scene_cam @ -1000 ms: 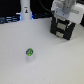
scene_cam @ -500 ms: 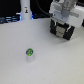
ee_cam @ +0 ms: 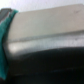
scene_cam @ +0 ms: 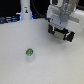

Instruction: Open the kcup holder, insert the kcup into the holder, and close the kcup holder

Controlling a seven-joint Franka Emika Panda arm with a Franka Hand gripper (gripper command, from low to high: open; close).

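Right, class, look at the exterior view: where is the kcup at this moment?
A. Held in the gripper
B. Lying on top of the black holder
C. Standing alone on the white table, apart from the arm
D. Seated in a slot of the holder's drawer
C: the kcup stands green top up on the bare white table, well clear of the gripper, which is over by the kcup holder.

no readable text, labels, brands, numbers or signs, both views blurred
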